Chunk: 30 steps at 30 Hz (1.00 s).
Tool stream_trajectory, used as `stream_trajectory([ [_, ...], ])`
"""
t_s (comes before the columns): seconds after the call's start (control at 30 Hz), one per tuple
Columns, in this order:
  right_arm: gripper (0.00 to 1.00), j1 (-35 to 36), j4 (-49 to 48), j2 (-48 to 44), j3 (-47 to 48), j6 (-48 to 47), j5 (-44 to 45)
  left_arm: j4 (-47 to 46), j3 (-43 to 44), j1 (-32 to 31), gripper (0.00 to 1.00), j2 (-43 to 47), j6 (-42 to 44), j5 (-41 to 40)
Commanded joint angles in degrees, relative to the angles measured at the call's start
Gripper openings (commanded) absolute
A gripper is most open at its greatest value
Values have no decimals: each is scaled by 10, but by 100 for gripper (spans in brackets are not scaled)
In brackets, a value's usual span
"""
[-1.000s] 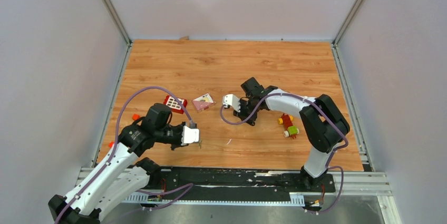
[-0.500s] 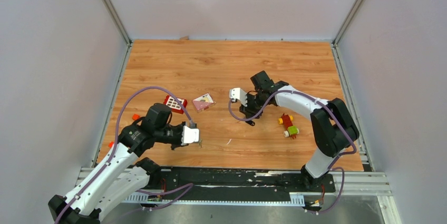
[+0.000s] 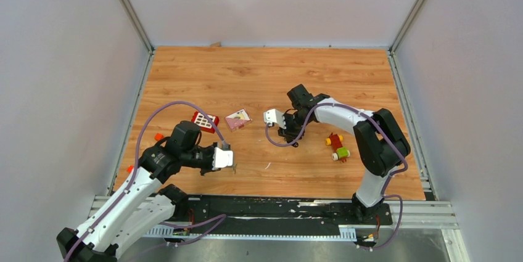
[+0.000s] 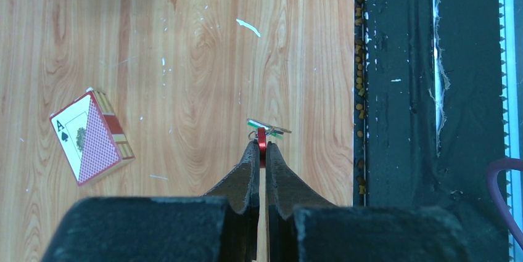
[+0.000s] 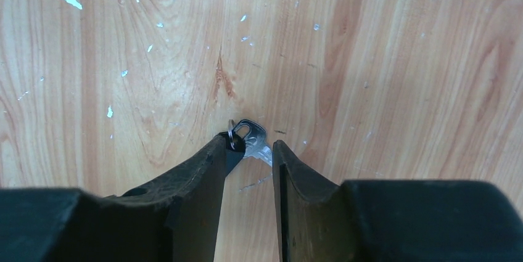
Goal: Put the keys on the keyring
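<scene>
- The left claw (image 4: 261, 149) is pressed together, pinching the red keyring (image 4: 261, 137) at its fingertips, near the front edge of the tabletop (image 4: 185, 58).
- The green key (image 4: 260, 124) sits at the ring's far end with a thin metal blade beside it. Whether it is threaded on is too small to tell.
- The right claw (image 5: 250, 151) is spread and empty. Its fingers straddle the other key (image 5: 253, 134), which lies flat on the wood with its dark part touching one finger.
- The step in hand, as I judge it, is picking up that key.
- The next move calls for closing squarely on the thin head without skidding it, lifting, then carrying it across to the ring, which is well apart.
</scene>
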<state>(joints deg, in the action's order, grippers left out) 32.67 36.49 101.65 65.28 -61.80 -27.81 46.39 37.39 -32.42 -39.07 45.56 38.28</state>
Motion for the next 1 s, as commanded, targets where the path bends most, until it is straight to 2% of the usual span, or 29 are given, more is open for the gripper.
stream_trajectory([
  [0.0,34,10,7,15,21,-33,-3,-14,-2,3,0,2,9,10],
  [0.17,32,16,10,14,16,-38,-1,-16,-3,3,0,0,9,10],
  [0.4,21,20,10,19,13,-42,8,-18,-3,3,0,-1,9,11],
  [0.8,16,21,11,23,12,-45,13,-20,-4,3,0,-1,9,11],
  [0.97,9,21,14,22,10,-47,16,-18,-5,3,0,0,8,11],
])
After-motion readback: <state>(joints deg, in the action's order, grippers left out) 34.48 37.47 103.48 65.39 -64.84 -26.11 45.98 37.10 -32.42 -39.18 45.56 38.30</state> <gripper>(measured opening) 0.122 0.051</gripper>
